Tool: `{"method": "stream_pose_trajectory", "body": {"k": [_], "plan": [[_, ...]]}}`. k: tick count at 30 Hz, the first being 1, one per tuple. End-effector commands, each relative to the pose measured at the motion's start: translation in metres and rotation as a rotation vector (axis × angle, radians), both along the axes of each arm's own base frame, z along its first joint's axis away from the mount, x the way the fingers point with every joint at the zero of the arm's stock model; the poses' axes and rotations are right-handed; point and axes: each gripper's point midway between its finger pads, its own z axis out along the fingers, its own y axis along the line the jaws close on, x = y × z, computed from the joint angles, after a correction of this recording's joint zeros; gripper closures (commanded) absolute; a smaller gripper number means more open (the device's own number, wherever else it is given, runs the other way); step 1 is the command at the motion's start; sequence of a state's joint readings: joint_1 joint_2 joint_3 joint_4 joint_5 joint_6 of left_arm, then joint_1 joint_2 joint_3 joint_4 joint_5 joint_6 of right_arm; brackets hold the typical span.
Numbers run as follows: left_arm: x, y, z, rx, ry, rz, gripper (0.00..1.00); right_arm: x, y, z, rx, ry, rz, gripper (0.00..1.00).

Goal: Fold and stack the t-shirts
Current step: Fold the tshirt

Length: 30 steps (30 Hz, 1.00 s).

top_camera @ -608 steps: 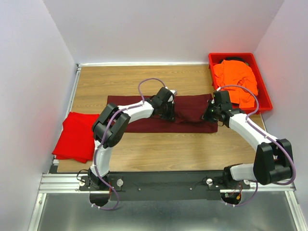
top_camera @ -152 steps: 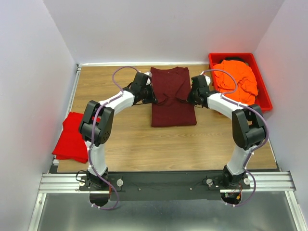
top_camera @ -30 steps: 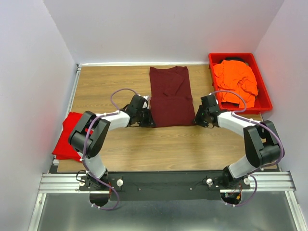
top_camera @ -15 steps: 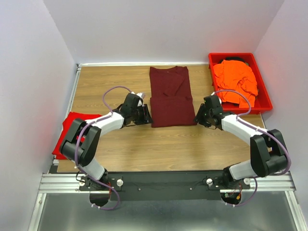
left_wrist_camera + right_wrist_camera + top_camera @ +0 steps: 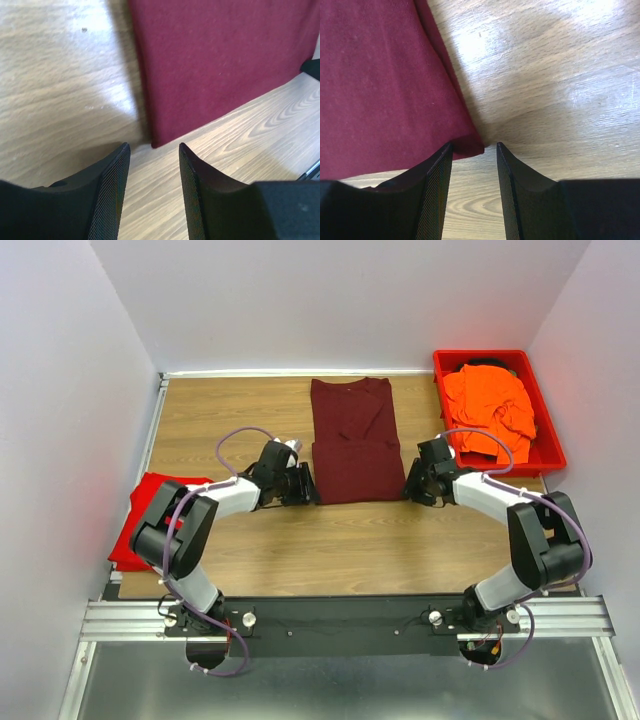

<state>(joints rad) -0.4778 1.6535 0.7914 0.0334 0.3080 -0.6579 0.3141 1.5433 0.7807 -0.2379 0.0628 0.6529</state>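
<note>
Maroon t-shirt (image 5: 352,440), folded into a long strip, lies unmoved from the desk's far edge toward its middle. Since half a second ago the left gripper (image 5: 305,485) has edged in to the strip's near-left corner, fingers parted, holding nothing. The right gripper (image 5: 412,483) sits at the near-right corner, likewise spread and empty.

Wooden desk (image 5: 350,550), pale lilac walls (image 5: 330,300). A red t-shirt (image 5: 150,515) lies at the left edge. A red bin (image 5: 480,355) in the far-right corner holds a rumpled orange t-shirt (image 5: 490,405).

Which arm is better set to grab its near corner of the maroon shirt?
Right, narrowly. The right gripper is open with the maroon t-shirt corner already between its fingertips. The left gripper, also open, has its corner only just reaching the gap.
</note>
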Motion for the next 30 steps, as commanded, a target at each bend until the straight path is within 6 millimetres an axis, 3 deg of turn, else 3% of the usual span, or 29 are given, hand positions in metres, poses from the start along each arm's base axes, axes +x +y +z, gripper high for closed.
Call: {"method": "stream_pose_trajectory", "body": {"k": [1,21,25,28,30], "plan": [[-0.004,-0.001,-0.014,0.002,0.022,-0.007,0.48,0.004,0.000,-0.003,-0.010,0.003,0.000,0.52],[-0.010,-0.009,-0.042,0.058,0.076,-0.013,0.64,0.010,0.011,-0.018,0.031,0.028,0.027,0.61],[-0.010,-0.011,-0.041,0.054,0.077,-0.014,0.73,0.008,0.012,-0.020,0.034,0.032,0.037,0.68],[-0.006,-0.013,-0.035,0.055,0.066,-0.020,0.94,0.008,0.012,-0.018,0.034,0.026,0.040,0.79],[-0.006,-0.013,-0.031,0.056,0.064,-0.024,1.00,0.005,0.016,-0.016,0.054,0.029,0.058,0.89]]}}
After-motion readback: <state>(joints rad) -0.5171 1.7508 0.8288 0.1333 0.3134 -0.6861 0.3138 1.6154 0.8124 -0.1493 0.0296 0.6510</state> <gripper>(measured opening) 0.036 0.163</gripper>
